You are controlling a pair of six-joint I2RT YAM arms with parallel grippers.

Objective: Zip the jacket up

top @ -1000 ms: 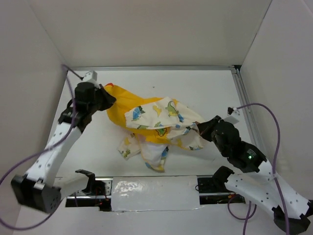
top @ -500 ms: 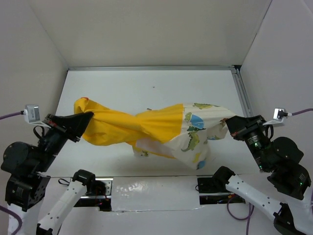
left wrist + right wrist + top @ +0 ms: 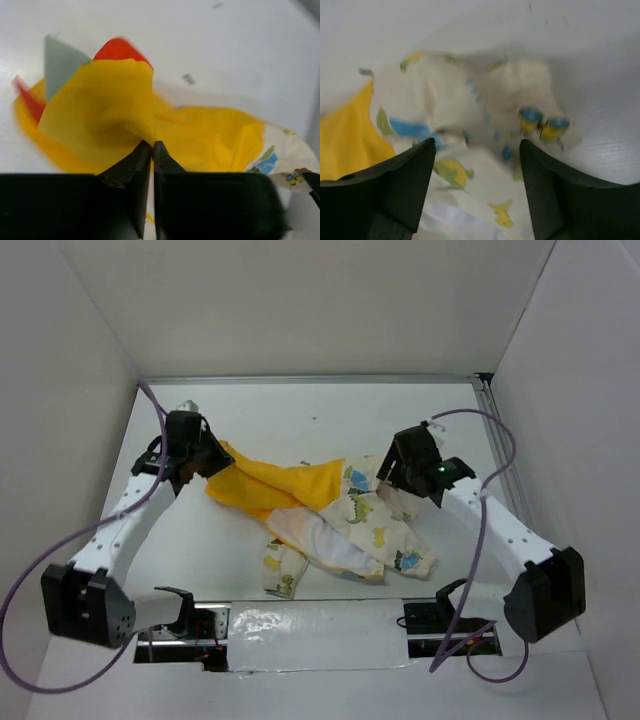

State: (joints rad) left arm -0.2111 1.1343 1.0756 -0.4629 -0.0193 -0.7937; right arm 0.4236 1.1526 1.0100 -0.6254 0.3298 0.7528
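Observation:
The jacket (image 3: 285, 486) lies crumpled across the middle of the table, with the yellow hood end to the left. Its cream, animal-printed part (image 3: 372, 523) and white lining are to the right and front. My left gripper (image 3: 213, 456) is at the hood end. In the left wrist view its jaws (image 3: 152, 144) stand almost together, pinching a fold of yellow jacket cloth (image 3: 200, 135). My right gripper (image 3: 391, 476) hovers over the printed end. In the right wrist view it (image 3: 477, 145) is wide open above the printed cloth (image 3: 470, 100), holding nothing. The zipper does not show.
White walls close in the table on three sides. A metal rail (image 3: 497, 440) runs along the right edge. A shiny strip (image 3: 315, 635) lies at the near edge between the arm bases. Purple cables trail from both arms.
Half a second ago both grippers held the jacket stretched in the air. Now it lies on the table, both arms have moved in over it, and the right gripper has opened and let go.

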